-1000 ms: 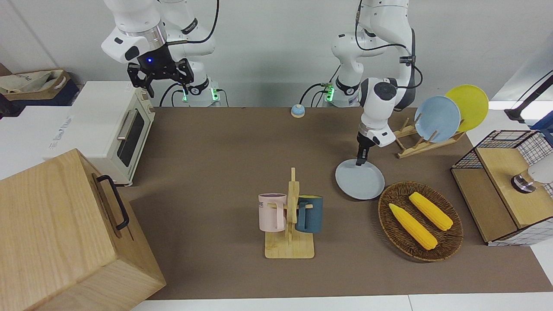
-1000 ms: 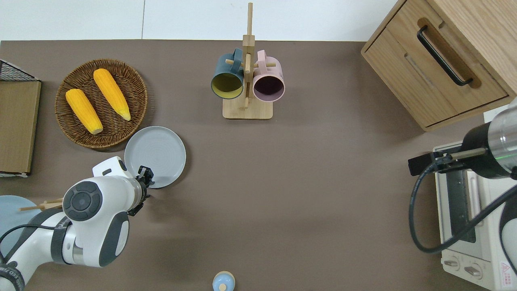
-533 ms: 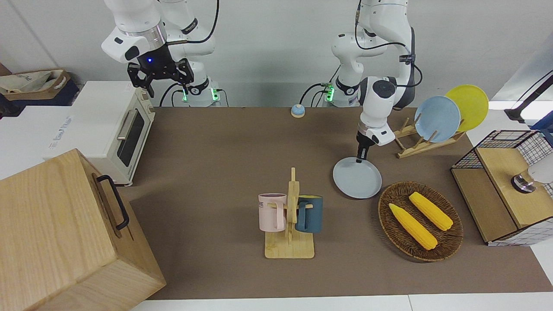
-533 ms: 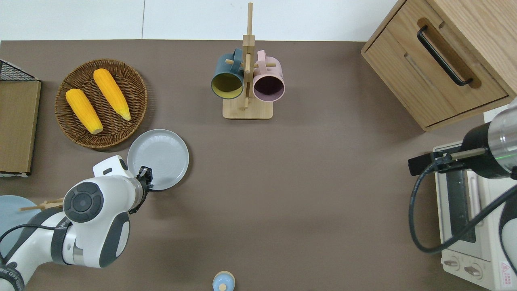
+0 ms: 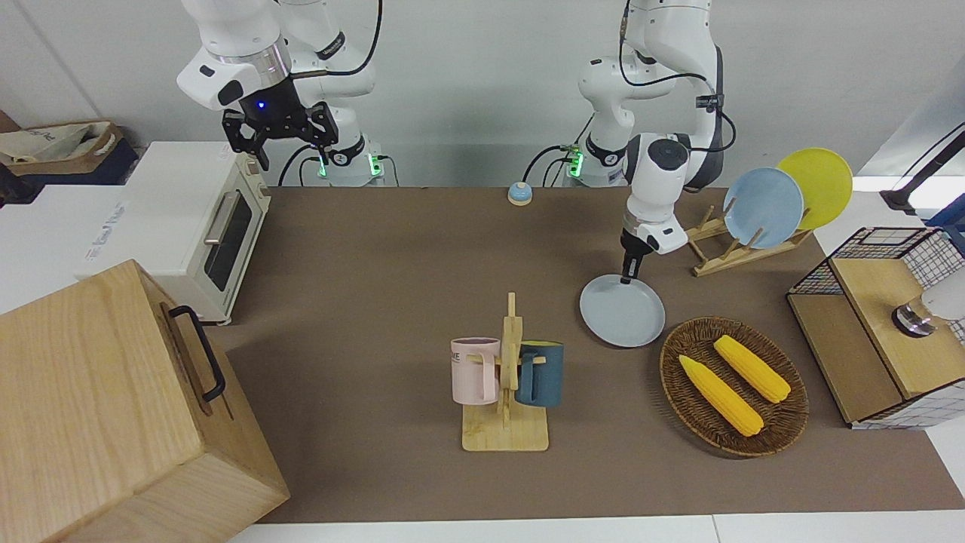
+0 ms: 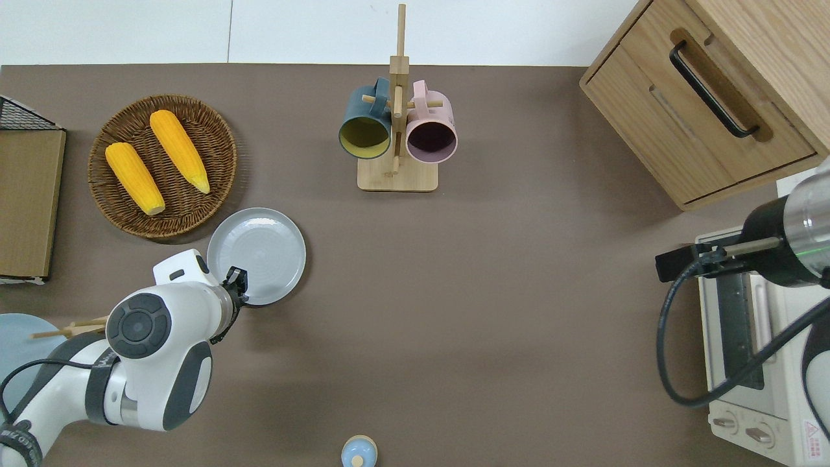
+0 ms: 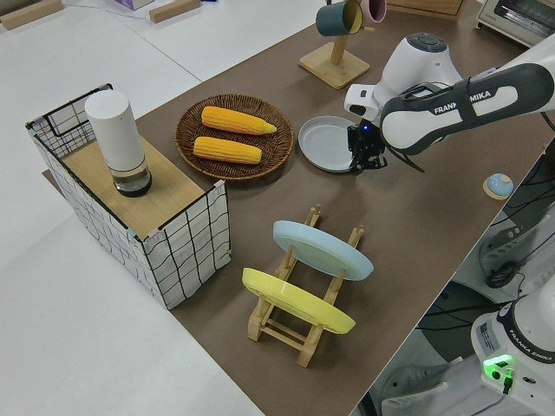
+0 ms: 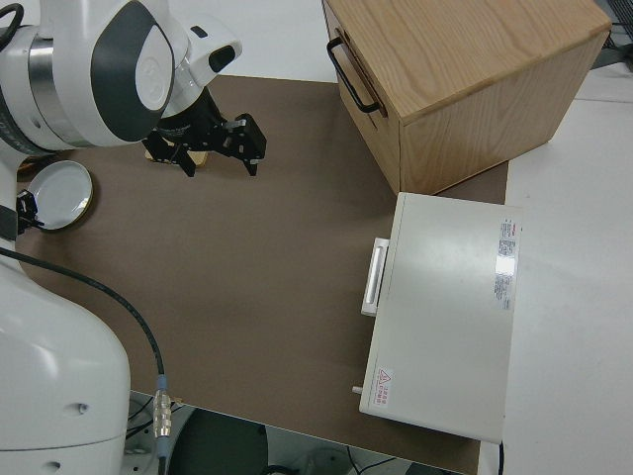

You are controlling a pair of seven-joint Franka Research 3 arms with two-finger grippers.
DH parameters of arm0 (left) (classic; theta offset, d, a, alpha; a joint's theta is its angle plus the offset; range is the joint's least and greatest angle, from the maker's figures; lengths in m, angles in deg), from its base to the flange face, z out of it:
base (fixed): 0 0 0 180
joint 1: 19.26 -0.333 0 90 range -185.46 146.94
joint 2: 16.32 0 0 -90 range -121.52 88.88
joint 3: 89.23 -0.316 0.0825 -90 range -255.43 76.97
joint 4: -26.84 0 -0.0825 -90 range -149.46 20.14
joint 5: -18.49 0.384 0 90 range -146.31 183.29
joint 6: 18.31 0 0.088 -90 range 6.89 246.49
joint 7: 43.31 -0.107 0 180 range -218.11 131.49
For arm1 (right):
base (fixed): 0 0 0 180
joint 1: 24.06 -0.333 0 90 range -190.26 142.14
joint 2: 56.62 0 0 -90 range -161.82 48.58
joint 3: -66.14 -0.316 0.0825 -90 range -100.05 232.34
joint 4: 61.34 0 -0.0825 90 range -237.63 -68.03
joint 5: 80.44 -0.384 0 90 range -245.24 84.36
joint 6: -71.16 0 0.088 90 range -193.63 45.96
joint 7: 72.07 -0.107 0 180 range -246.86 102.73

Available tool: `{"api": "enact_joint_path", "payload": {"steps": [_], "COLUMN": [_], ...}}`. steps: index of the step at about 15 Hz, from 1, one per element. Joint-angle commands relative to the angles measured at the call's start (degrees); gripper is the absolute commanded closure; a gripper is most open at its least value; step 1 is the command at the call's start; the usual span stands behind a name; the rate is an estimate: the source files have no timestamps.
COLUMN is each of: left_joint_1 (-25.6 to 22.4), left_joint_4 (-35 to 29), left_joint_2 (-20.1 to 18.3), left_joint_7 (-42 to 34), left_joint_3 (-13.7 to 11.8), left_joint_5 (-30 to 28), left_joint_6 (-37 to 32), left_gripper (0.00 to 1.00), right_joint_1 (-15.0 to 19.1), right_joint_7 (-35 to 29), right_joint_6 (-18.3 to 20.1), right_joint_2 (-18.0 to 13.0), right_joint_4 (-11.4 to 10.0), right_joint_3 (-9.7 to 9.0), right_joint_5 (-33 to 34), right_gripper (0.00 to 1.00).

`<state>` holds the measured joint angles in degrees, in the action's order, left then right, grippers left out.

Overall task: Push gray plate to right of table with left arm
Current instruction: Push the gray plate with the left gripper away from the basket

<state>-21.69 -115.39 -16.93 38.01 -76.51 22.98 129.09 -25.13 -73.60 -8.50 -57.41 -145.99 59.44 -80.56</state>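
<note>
Touching one gray plate (image 6: pixel 259 254): one left gripper (image 6: pixel 236 287).

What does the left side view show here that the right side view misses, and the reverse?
Only the left side view shows the wicker basket with two corn cobs, the plate rack holding a light-blue plate and a yellow plate, and the wire-sided crate. Only the right side view shows the wooden drawer box, the whole white toaster oven and the open right gripper. Both show the gray plate on the brown table, with the left gripper at its rim.
</note>
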Motion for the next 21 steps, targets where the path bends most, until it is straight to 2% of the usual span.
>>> {"api": "enact_joint_path", "payload": {"steps": [1, 13, 21], "left_joint_1": [4.8, 16.8, 26.1], "left_joint_4": [-0.9, 0.9, 8.5], "left_joint_2": [1.7, 3.3, 9.5], "left_joint_7": [4.5, 16.8, 28.3], "left_joint_3": [-0.4, -0.4, -0.4], "left_joint_5": [0.8, 1.0, 3.9], "left_joint_6": [-0.2, -0.3, -4.2], "left_gripper": [1.0, 1.0, 1.0], "right_joint_1": [1.2, 1.2, 1.2], "right_joint_7": [-0.1, -0.1, -0.1], "right_joint_6": [0.8, 0.8, 0.8], "right_joint_2": [-0.2, -0.2, -0.2], "right_joint_4": [0.5, 0.5, 0.5], "right_joint_3": [-0.77, -0.77, -0.86], "right_joint_5": [-0.6, -0.6, -0.6], "right_gripper": [0.017, 0.017, 0.017]}}
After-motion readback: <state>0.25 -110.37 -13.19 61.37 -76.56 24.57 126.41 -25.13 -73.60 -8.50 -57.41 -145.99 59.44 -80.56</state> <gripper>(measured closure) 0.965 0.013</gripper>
